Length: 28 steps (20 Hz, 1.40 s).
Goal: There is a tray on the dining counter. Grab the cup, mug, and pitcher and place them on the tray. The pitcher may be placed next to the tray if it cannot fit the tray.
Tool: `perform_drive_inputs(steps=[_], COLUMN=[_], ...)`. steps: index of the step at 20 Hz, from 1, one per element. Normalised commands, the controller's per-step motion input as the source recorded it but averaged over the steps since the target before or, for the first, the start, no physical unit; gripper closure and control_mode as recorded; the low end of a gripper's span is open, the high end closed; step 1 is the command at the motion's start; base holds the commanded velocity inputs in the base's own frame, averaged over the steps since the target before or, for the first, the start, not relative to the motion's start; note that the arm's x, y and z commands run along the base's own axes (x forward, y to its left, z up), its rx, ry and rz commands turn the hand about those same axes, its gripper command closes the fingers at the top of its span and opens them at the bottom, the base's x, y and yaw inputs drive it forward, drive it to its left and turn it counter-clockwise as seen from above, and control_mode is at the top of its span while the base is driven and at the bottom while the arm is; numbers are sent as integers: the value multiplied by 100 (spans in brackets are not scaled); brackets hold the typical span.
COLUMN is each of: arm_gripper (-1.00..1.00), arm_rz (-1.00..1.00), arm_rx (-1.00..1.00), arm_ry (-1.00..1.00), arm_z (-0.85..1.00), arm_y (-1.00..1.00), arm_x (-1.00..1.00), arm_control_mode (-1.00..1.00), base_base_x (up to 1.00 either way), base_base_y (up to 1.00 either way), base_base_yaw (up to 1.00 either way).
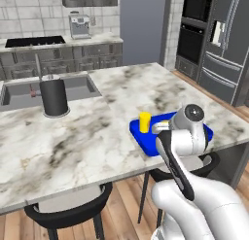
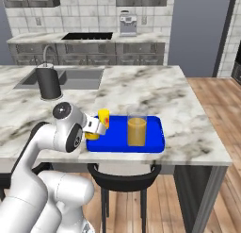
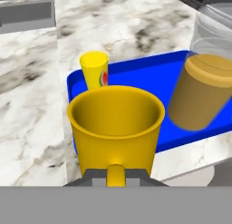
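- Step: last item, the mug (image 3: 115, 128), is being brought to the tray (image 2: 155, 145).
- Fingers narrow, clamped on the mug's handle; gripper (image 2: 95, 128) sits at the tray's left end.
- Mug looks to be over the tray's near-left edge; can't tell if it's touching down.
- Cup (image 3: 95, 71) stands upright on the tray, just behind the mug.
- Pitcher (image 2: 137, 126) upright mid-tray.
- Tray near the table (image 1: 73, 137) edge.
- Next: lower onto bare blue beside the cup, clear of the rim, then release.

Wooden floor (image 2: 207, 93), tiled wall (image 2: 89, 12), grey cabinets (image 2: 89, 53), black stools (image 2: 123, 178).
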Motion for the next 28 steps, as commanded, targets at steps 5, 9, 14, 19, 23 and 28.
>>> perform_drive_inputs(steps=[5, 9, 14, 19, 23, 28], arm_gripper=[100, 100, 100, 100, 100, 100], arm_rz=[0, 0, 0, 0, 0, 0], arm_rx=[0, 0, 0, 0, 0, 0], arm_ry=[-11, -6, -1, 0, 0, 0], arm_z=[-28, -26, -12, -14, -19, -33], arm_y=[0, 0, 0, 0, 0, 0], arm_x=[1, 0, 0, 2, 14, 23], arm_control_mode=[-100, -100, -100, -100, -100, -100], base_base_x=[0, 0, 0, 0, 0, 0], base_base_y=[0, 0, 0, 0, 0, 0], base_base_yaw=[0, 0, 0, 0, 0, 0])
